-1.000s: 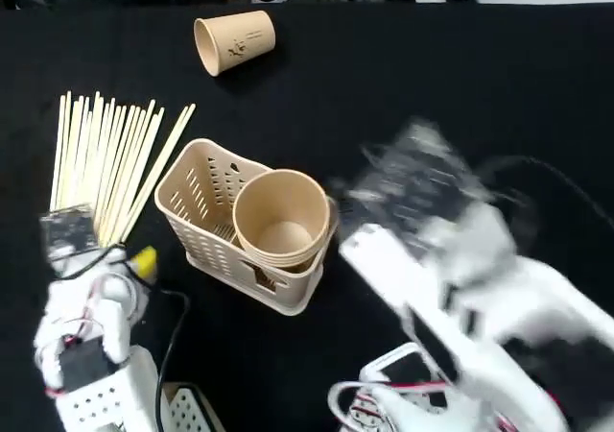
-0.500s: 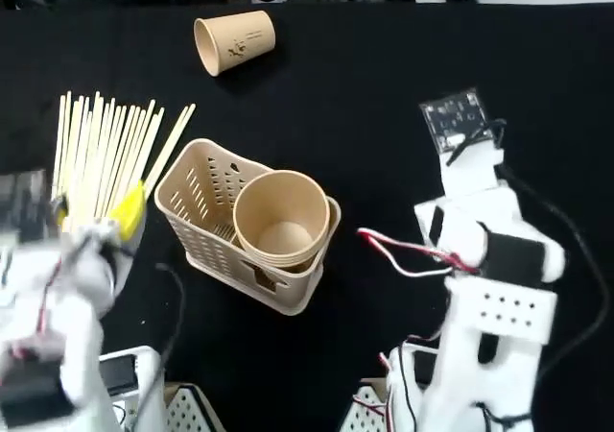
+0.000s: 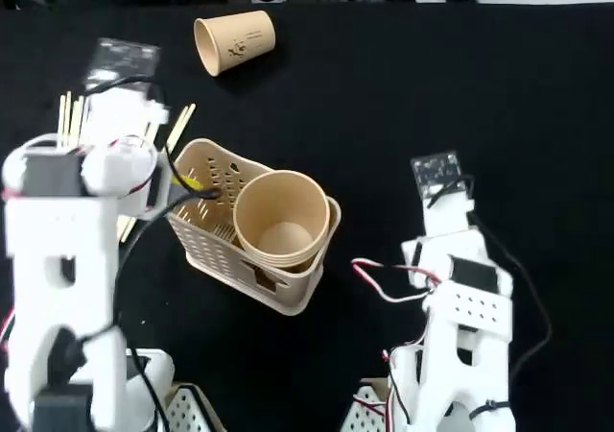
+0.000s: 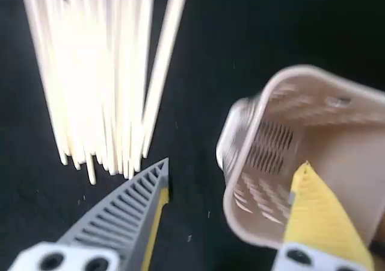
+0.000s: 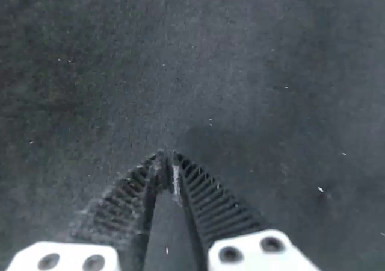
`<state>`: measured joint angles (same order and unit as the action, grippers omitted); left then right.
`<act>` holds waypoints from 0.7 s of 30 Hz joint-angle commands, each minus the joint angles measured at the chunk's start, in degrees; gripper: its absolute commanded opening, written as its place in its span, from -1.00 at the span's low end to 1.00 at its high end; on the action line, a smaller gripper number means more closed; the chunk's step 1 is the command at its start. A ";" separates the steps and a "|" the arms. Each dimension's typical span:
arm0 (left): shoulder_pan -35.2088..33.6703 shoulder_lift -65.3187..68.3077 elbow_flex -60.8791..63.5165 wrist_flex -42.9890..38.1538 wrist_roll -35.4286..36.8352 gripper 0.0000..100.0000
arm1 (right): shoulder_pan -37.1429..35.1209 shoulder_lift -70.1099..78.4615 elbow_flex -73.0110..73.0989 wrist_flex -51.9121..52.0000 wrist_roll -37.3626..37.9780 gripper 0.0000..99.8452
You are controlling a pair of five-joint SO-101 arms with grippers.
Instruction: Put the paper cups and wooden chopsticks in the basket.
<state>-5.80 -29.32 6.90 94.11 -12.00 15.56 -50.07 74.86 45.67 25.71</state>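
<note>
Left tool (image 4: 234, 164) spread wide, right tool (image 5: 167, 158) pinched closed, one basket (image 3: 206, 245) holding nested cups (image 3: 283, 230), one cup (image 3: 233, 40) lying apart, many chopsticks (image 4: 102, 78)

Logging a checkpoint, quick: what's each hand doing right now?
Left hand: open, holding nothing.
Right hand: closed, holding nothing.

You have open cloth (image 3: 384, 96) all round the tipped cup (image 3: 234, 41). The basket (image 3: 221, 259) sits just beside the chopsticks (image 4: 96, 72), leaving a narrow gap; stacked cups (image 3: 283, 219) fill the end away from them; the other end is open.
</note>
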 commanded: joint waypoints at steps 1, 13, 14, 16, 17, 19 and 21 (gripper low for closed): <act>1.89 8.53 -3.38 0.70 -3.78 -0.44 | 0.53 -0.57 2.86 -4.04 0.70 -0.98; 15.96 14.07 -3.30 -7.12 11.69 -0.94 | -1.41 -1.01 5.67 -4.84 2.73 -0.98; 15.69 14.33 -3.91 -7.82 13.80 -0.94 | -1.41 -0.92 5.76 -5.19 2.73 -0.98; 13.67 15.91 -5.41 -9.14 15.21 -0.94 | -1.41 -0.84 5.85 -5.45 2.73 -0.98; 11.91 16.97 -6.64 -9.05 16.00 -0.94 | -1.41 -0.84 5.85 -5.45 2.73 -0.98; 8.75 19.78 -9.71 -8.44 18.37 -0.94 | -1.58 -0.84 5.85 -5.45 2.73 -0.98; 6.55 23.12 -12.88 -8.35 20.48 -0.94 | -1.76 -0.75 5.85 -5.45 2.73 -0.98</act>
<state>5.89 -10.07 1.54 86.20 4.00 14.77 -50.07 80.84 41.19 28.00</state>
